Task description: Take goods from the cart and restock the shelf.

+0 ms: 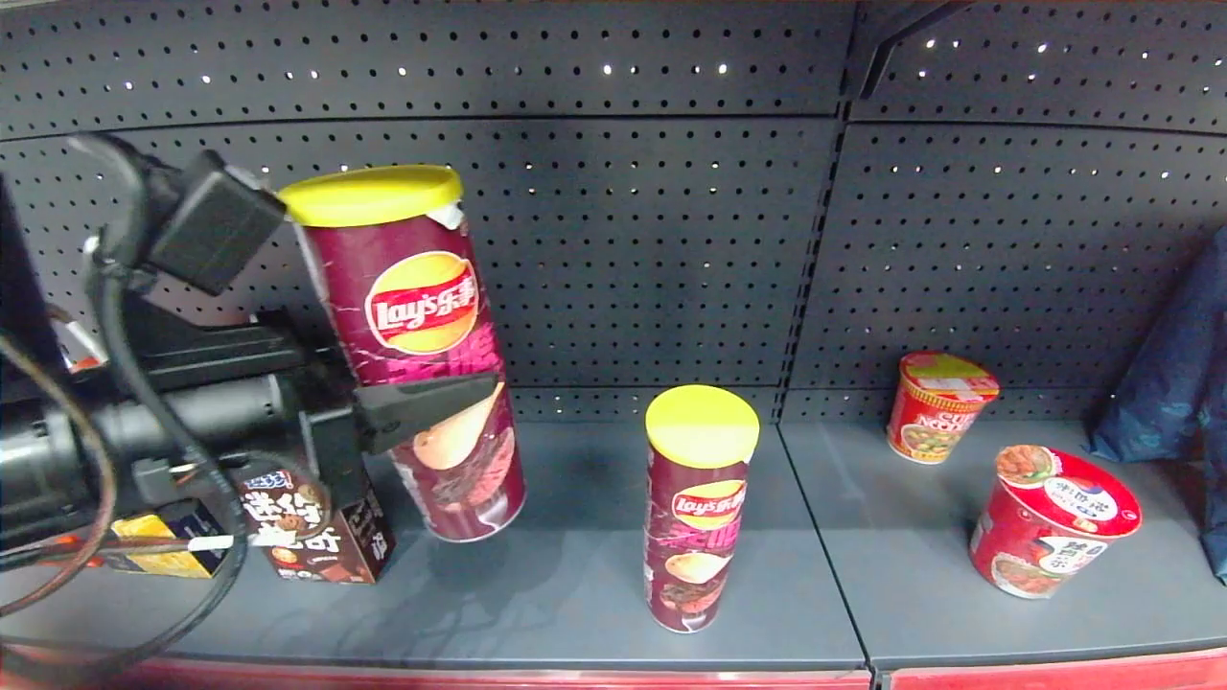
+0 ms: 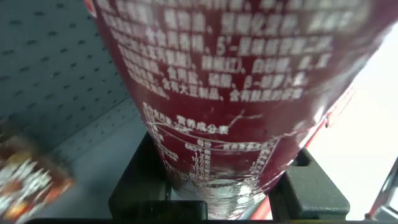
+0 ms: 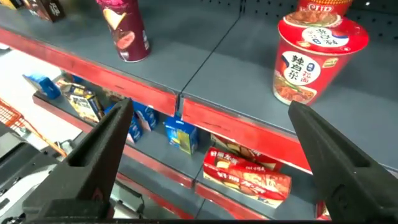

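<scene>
1. We see the left gripper (image 1: 451, 412) pinching a maroon cardboard chip can with a yellow plastic lid (image 1: 412, 335) across its lower half. One dark finger lies across the front of the can. In the left wrist view the jaws sit on either side of the can's printed wall (image 2: 236, 93).
2. The held can is tilted in the head view, its long axis running from the lid at 11 o'clock to the base at 5 o'clock. Its base appears to hang clear of the grey metal shelf (image 1: 575, 585).
3. We judge that the coming move turns on the bare patch of shelf at 6 o'clock of the base. The can needs righting before it goes down there.
4. A second maroon chip can with a yellow lid (image 1: 698, 508) stands upright at 4 o'clock of the held one, well apart. A brown snack box (image 1: 316, 532) sits just beside the held can's base, at its 8 o'clock, so the gap on that side is tight.
5. The right gripper (image 3: 211, 112) is spread wide and holds nothing. It is in front of the shelf's red edge, so the left arm is the nearer one.
6. The held can looks rigid and glossy, with its lid seated.
</scene>
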Motion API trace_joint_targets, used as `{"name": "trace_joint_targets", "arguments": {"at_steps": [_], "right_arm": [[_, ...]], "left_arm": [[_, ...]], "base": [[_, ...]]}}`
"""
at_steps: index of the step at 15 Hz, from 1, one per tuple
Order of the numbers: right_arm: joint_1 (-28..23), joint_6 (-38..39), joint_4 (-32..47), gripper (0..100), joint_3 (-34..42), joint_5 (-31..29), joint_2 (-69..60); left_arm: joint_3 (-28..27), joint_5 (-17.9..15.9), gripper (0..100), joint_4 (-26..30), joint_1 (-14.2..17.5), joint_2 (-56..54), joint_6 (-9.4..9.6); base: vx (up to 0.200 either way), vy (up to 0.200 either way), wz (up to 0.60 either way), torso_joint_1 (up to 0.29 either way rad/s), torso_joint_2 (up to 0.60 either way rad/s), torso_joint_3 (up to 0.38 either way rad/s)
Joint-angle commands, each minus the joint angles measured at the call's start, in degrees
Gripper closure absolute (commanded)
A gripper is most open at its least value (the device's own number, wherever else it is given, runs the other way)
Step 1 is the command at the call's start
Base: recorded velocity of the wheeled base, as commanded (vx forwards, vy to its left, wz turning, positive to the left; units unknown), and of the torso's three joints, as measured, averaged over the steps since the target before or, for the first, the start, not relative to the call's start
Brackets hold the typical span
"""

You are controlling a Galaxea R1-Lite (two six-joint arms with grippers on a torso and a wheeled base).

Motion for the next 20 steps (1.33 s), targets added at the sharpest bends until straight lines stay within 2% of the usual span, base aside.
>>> {"name": "trace_joint_targets", "arguments": {"at_steps": [1, 2, 5, 6, 8, 11, 13, 15, 17, 18, 20], "right_arm": [[-0.2, -0.1, 0.1, 0, -0.6, -0.1, 0.7], [-1.0, 0.0, 0.4, 0, -1.6, 0.0, 0.7], [-3.6, -0.1, 0.4, 0, -2.6, 0.1, 0.8], [-3.7, -0.1, 0.4, 0, -2.7, 0.1, 0.8], [-3.7, -0.1, 0.4, 0, -2.8, 0.1, 1.0], [-3.7, -0.1, 0.4, 0, -3.0, 0.0, 1.0], [-3.9, -0.1, 0.4, 0, -3.4, 0.0, 1.0], [-5.4, -0.1, 0.4, 0, -3.3, 0.1, 0.9], [-6.1, 0.0, 0.4, 0, -3.3, 0.1, 0.7], [-6.8, -0.1, 0.4, 0, -3.3, 0.1, 0.7], [-7.2, -0.1, 0.4, 0, -3.3, 0.1, 0.3]], "left_arm": [[-4.0, -0.7, 100, -1.0, 0.2, 9.6, 0.01], [-5.4, -0.5, 100, -1.7, 0.2, 13.0, 0.54], [-6.7, -2.2, 100, -6.6, 0.2, 19.2, 0.36], [-6.8, -3.8, 100, -7.9, 0.2, 20.9, 0.36], [-7.8, -9.3, 100, -12.3, 1.1, 25.5, 0.19], [-12.0, -11.5, 100, -15.2, 1.7, 31.6, 0.45], [-15.6, -13.5, 100, -16.4, 1.7, 35.1, 0.54], [-19.2, -13.5, 100, -16.3, 1.4, 38.2, 0.8], [-21.9, -13.6, 100, -15.9, 1.4, 40.0, 1.59], [-23.3, -13.9, 100, -15.9, 1.4, 41.7, 2.56], [-24.9, -15.1, 100, -15.8, 1.5, 43.6, 3.0]], "base": [[0.0, 0.0, 0.0, 0.0, 0.0, 0.0], [0.0, 0.0, 0.0, 0.0, 0.0, 0.0], [0.0, 0.0, 0.0, 0.0, 0.0, 0.0], [0.0, 0.0, 0.0, 0.0, 0.0, 0.0], [0.0, 0.0, 0.0, 0.0, 0.0, 0.0], [0.0, 0.0, 0.0, 0.0, 0.0, 0.0], [0.0, 0.0, 0.0, 0.0, 0.0, 0.0], [0.0, 0.0, 0.0, 0.0, 0.0, 0.0], [0.0, 0.0, 0.0, 0.0, 0.0, 0.0], [0.0, 0.0, 0.0, 0.0, 0.0, 0.0], [0.0, 0.0, 0.0, 0.0, 0.0, 0.0]]}}
